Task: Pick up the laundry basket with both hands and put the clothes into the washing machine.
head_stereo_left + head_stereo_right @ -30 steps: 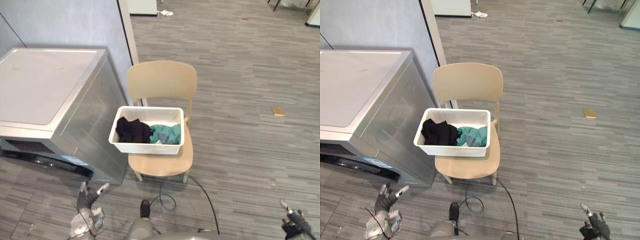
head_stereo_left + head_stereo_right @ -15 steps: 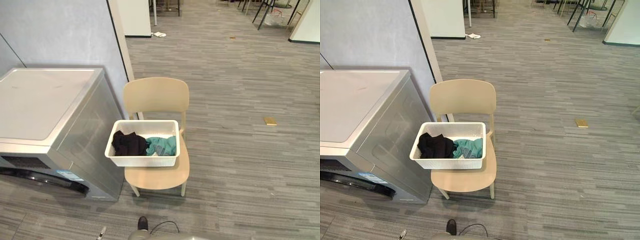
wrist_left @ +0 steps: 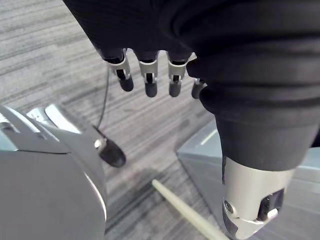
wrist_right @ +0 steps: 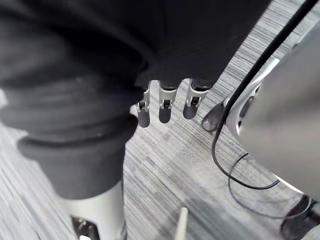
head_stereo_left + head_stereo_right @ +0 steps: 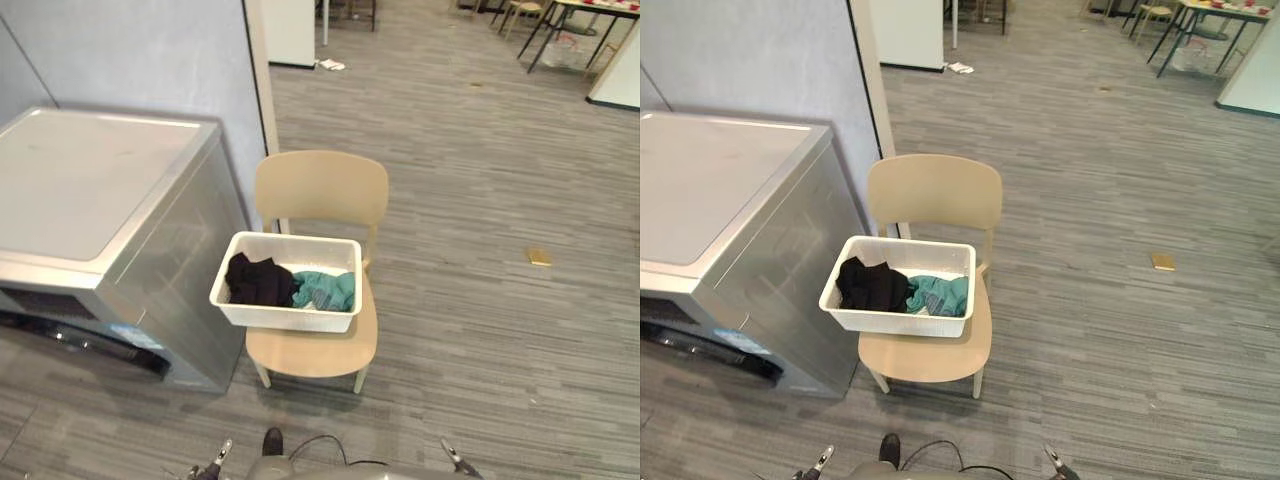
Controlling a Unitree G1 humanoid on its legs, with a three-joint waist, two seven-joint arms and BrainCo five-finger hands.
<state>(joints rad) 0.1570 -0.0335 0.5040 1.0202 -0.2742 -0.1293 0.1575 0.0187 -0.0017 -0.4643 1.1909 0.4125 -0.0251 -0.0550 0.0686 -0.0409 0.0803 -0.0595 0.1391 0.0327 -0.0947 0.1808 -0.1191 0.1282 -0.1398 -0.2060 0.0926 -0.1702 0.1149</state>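
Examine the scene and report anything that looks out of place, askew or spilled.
The white plastic laundry basket sits askew on the beige chair, its left end overhanging the seat toward the silver washing machine. A small tan object lies loose on the grey floor. The clothes all lie inside it.

Chair: you have a beige chair (image 5: pixel 320 190) standing upright on the floor, its backrest toward the wall's edge and its seat toward you.
Floor: grey floor (image 5: pixel 480 340) with a streaked plank pattern runs across your whole view.
Wall: a blue-grey wall (image 5: pixel 130 50) takes your upper left and ends in a pale upright strip (image 5: pixel 262 90) just behind the chair.
Tan piece: a small flat tan piece (image 5: pixel 540 257) lies on the floor, well apart from the chair, on your right.
White scrap: a crumpled white scrap (image 5: pixel 331 65) lies far off, near the foot of a white panel (image 5: pixel 292 30).
Table: a dark-legged table (image 5: pixel 1225 12) stands in your far right corner.
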